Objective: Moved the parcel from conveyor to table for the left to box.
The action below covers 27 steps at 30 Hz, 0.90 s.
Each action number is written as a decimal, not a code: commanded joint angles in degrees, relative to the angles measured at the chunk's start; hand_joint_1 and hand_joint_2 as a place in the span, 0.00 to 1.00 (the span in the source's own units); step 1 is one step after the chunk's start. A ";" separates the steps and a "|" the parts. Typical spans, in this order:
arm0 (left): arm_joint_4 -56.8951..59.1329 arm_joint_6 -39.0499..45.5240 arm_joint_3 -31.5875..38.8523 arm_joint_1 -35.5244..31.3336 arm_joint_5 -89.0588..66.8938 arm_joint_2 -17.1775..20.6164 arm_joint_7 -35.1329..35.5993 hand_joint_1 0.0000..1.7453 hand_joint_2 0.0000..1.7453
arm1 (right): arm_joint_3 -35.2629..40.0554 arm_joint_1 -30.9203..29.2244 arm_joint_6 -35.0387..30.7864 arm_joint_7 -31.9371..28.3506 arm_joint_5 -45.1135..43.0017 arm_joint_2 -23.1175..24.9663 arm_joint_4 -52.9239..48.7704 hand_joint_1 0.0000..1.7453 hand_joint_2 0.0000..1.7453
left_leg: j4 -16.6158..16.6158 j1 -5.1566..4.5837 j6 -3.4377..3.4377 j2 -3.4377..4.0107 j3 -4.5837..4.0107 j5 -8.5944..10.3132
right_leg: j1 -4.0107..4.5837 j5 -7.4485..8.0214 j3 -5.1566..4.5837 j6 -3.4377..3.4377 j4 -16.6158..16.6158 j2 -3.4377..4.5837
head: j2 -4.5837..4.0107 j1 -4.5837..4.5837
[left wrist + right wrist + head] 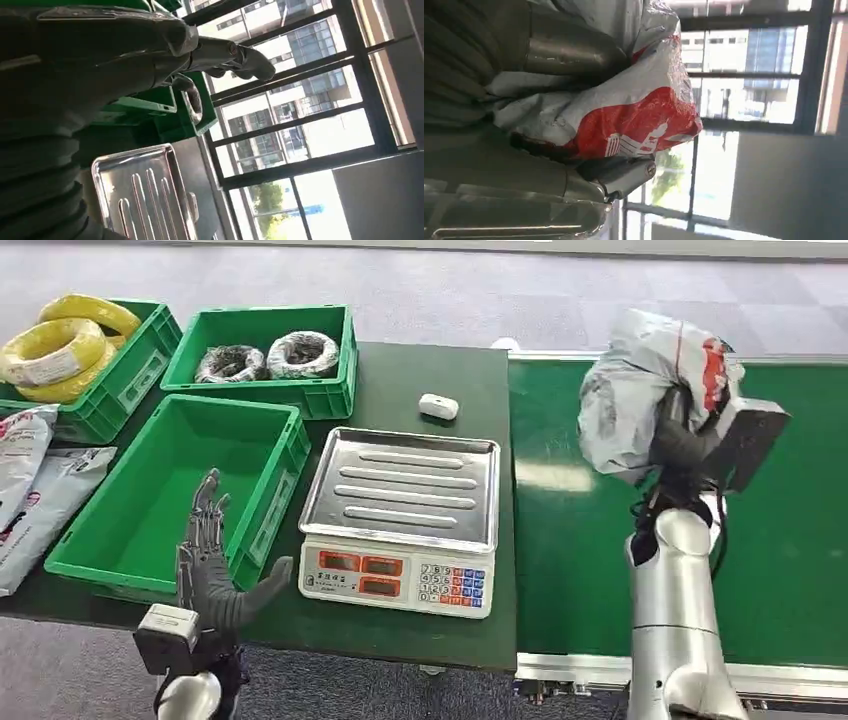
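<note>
Over the green conveyor belt (pixel 780 570), right hand (pixel 685 445) is gripping crumpled grey-and-red plastic parcel (pixel 640 390); left hand (pixel 210 560) is waiting, fingers spread; slippery wrap risks sliding out mid-carry

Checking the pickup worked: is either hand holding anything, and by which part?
The right hand grips the grey-and-red parcel from its near side, lifted above the conveyor. The left hand holds nothing, fingers apart.
</note>
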 commanded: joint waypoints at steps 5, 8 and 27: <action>4.49 -1.63 1.03 -7.45 -0.81 0.40 1.92 0.00 1.00 | 20.26 -17.92 21.17 15.92 7.54 5.19 28.51 1.00 1.00 | -0.02 0.00 -0.03 0.26 0.03 0.02 | 0.02 0.08 -0.03 -0.01 0.03 0.24 | 0.00 0.02; 3.78 -2.06 1.56 -7.53 -1.91 -0.23 3.03 0.00 1.00 | 21.91 -18.57 23.50 17.23 8.74 6.00 34.61 1.00 1.00 | -0.04 0.01 -0.01 0.08 0.01 0.07 | 0.03 0.06 0.01 -0.02 -0.01 0.07 | 0.00 0.04; 3.35 -2.29 -1.95 -3.09 -8.72 -0.29 11.53 0.00 1.00 | 32.04 -1.38 12.53 22.98 29.48 4.17 13.11 0.00 1.00 | -0.13 0.07 0.00 -0.27 0.05 0.07 | 0.07 0.02 0.16 0.00 -0.20 -0.27 | 0.00 0.04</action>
